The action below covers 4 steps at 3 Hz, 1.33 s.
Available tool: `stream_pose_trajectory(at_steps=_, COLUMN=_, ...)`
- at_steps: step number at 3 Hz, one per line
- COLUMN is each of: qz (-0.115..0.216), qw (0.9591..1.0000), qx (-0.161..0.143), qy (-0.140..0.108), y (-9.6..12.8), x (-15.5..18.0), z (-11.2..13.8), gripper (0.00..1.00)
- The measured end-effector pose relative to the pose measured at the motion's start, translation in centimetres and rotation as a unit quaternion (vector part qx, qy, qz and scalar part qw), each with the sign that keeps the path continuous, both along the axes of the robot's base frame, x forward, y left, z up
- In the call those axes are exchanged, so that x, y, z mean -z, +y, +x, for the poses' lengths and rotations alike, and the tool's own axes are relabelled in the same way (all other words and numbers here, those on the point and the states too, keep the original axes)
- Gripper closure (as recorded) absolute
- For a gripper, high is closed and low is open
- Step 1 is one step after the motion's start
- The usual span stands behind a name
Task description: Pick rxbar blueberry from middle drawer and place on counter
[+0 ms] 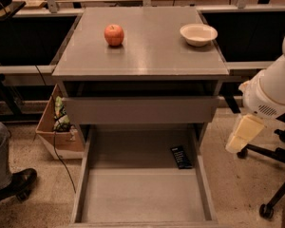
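The rxbar blueberry (181,156) is a dark wrapper lying flat on the floor of the middle drawer (142,194), near its right wall and toward the back. The drawer is pulled far out toward me. The counter (147,46) is the grey top of the cabinet. My gripper (241,136) hangs pale yellow from the white arm (270,91) at the right, outside the drawer, to the right of the bar and above it. It holds nothing that I can see.
A red apple (114,34) and a white bowl (198,34) stand on the counter. A shorter drawer (140,109) juts out slightly above the middle one. A cardboard box (59,132) sits at the left, a person's foot (14,184) at lower left, a chair base (270,175) at the right.
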State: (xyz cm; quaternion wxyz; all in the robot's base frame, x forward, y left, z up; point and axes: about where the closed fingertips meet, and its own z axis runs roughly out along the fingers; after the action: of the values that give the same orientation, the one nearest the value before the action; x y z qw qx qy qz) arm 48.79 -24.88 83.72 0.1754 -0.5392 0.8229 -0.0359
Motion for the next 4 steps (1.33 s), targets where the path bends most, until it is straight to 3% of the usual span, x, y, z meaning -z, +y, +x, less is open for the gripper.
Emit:
stream_pose_trajectory(at_steps=1, qz=0.024, qw=0.9993, qx=0.027, qy=0.002, y=0.8, x=7.3, z=0.7, gripper=0.0)
stream_pose_trajectory(at_steps=2, qz=0.025, qw=0.9993, qx=0.027, qy=0.002, y=0.8, x=7.4, z=0.7, gripper=0.0)
stream_pose_trajectory(at_steps=3, qz=0.056, qw=0.9965, qx=0.059, qy=0.015, y=1.4, x=11.5, z=2.1, gripper=0.0)
stream_pose_trajectory(at_steps=4, qz=0.1, qw=0.9889, qx=0.103, qy=0.036, y=2.5, x=17.5, z=4.3, gripper=0.0)
